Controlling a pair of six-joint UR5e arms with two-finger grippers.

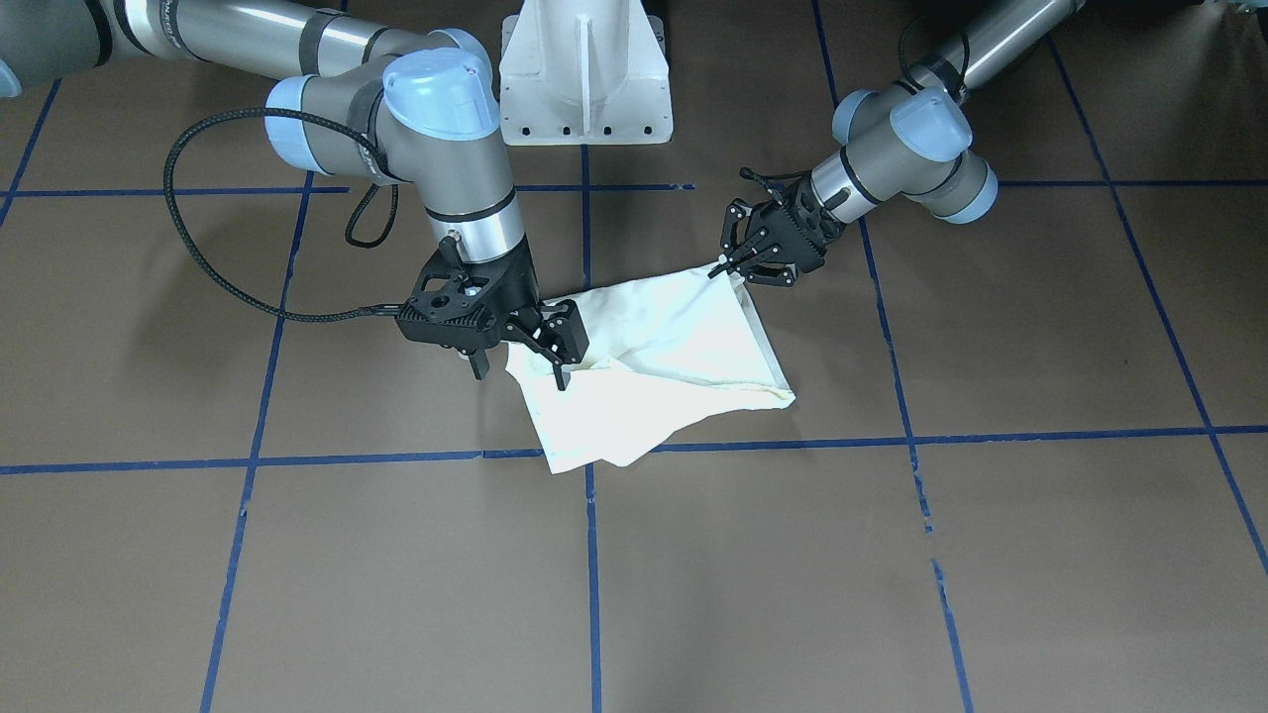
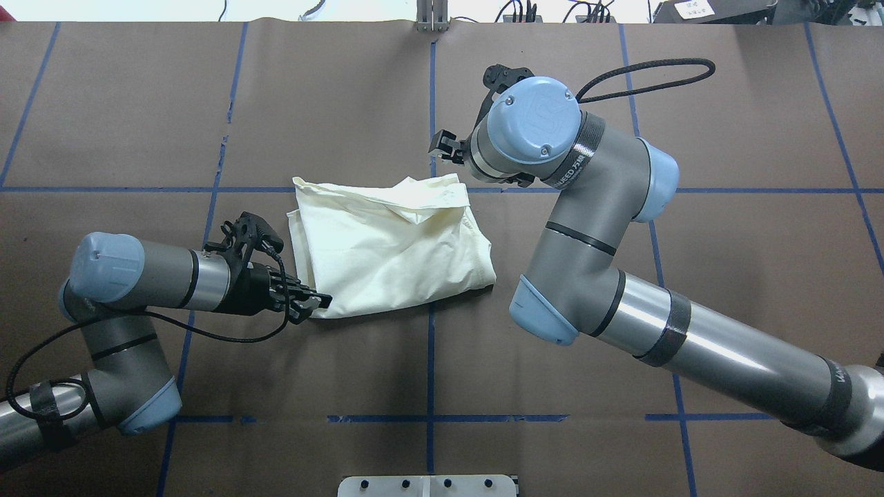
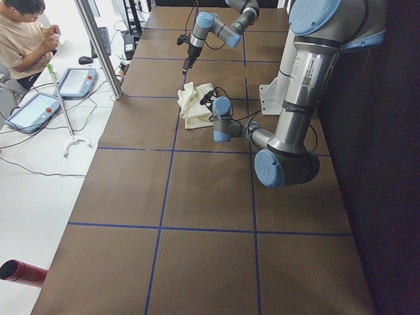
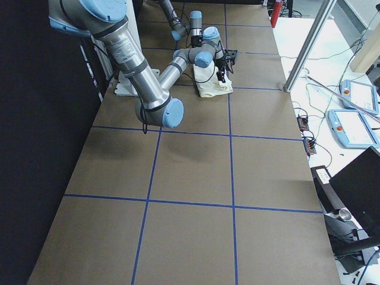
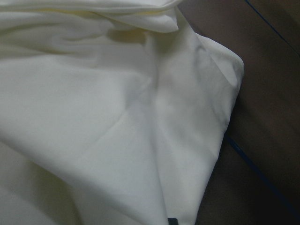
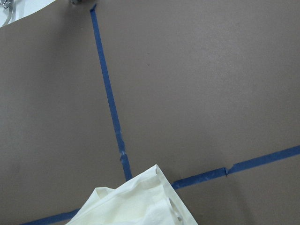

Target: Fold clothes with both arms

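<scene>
The shirt lay folded near the middle of the table, plain cream side up, with a loose flap bunched along its far edge. The left gripper sat low at the shirt's near left corner and was pinched closed on it, and the corner stood raised a little off the table at the fingertips. The right gripper pointed down at the shirt's far right corner with its fingers spread apart, released and holding nothing. Whether they touched the cloth was hard to tell, since the wrist hid them from overhead. The right wrist camera showed only that corner's tip beside the blue tape.
</scene>
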